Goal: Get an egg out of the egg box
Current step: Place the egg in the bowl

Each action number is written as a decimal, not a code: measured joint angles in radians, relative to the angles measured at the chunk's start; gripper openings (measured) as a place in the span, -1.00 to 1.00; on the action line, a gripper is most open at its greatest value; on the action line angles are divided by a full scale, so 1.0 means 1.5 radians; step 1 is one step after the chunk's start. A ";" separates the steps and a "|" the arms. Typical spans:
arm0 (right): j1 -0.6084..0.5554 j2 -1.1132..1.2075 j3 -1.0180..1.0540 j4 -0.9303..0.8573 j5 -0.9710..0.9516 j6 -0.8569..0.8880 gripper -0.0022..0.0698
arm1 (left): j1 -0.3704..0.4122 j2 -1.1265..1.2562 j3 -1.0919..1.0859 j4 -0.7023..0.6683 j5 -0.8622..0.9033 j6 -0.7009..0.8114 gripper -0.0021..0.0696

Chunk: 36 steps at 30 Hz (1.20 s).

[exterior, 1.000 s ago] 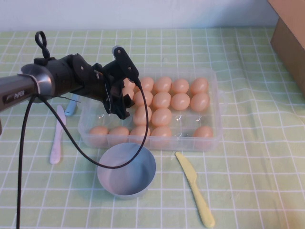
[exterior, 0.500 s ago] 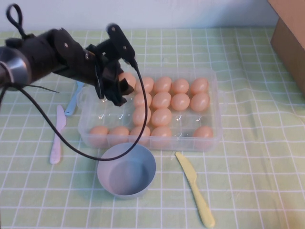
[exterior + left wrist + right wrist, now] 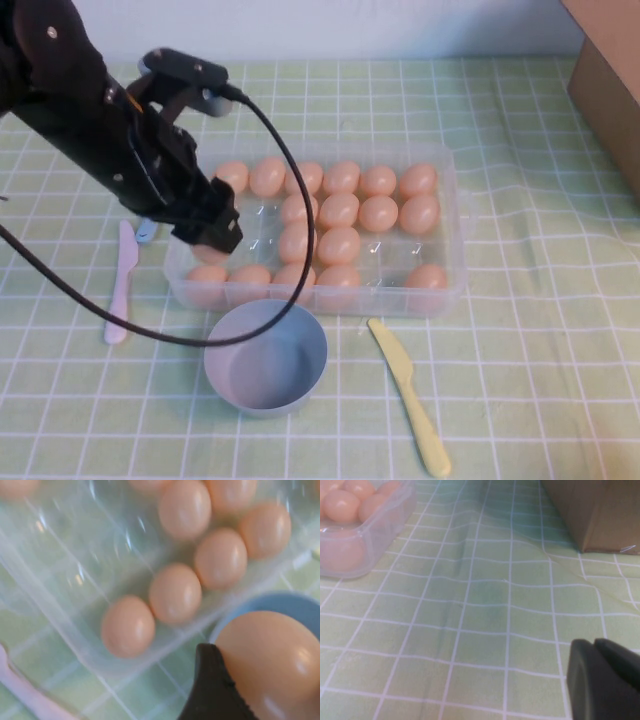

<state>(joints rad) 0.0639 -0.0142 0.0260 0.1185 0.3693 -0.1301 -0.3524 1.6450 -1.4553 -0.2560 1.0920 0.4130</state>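
My arm hides my left gripper over the egg box; it's clamped on the egg. My right gripper: shut and empty.

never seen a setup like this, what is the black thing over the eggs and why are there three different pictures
The black thing is a robot's left arm; its left gripper hangs over the egg box, a clear tray of eggs. One picture looks down from a raised camera. The other two come from small cameras on each wrist. In the left wrist view an egg sits against a dark finger, so the fingers hold it. On the checked cloth also lie a blue bowl, a yellow knife and a pale knife. The right gripper waits over bare cloth near a cardboard box.
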 joint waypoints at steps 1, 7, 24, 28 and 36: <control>0.000 0.000 0.000 0.000 0.000 0.000 -0.99 | -0.006 0.000 0.003 0.010 0.015 -0.007 0.11; 0.000 0.000 0.000 0.000 0.000 0.000 -0.99 | -0.084 0.001 0.034 0.075 0.025 -0.039 0.11; 0.000 0.000 0.000 0.000 0.000 0.000 -0.99 | -0.143 0.144 0.043 0.148 -0.020 -0.106 0.11; 0.000 0.000 0.000 0.000 0.000 0.000 -0.99 | -0.143 0.156 0.043 0.150 -0.025 -0.106 0.10; 0.000 0.000 0.000 0.000 0.000 0.000 -0.99 | -0.144 0.172 0.043 0.150 -0.046 -0.109 0.10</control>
<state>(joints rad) 0.0639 -0.0142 0.0260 0.1185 0.3693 -0.1301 -0.5680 1.9033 -1.3915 -0.0317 1.0228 0.2501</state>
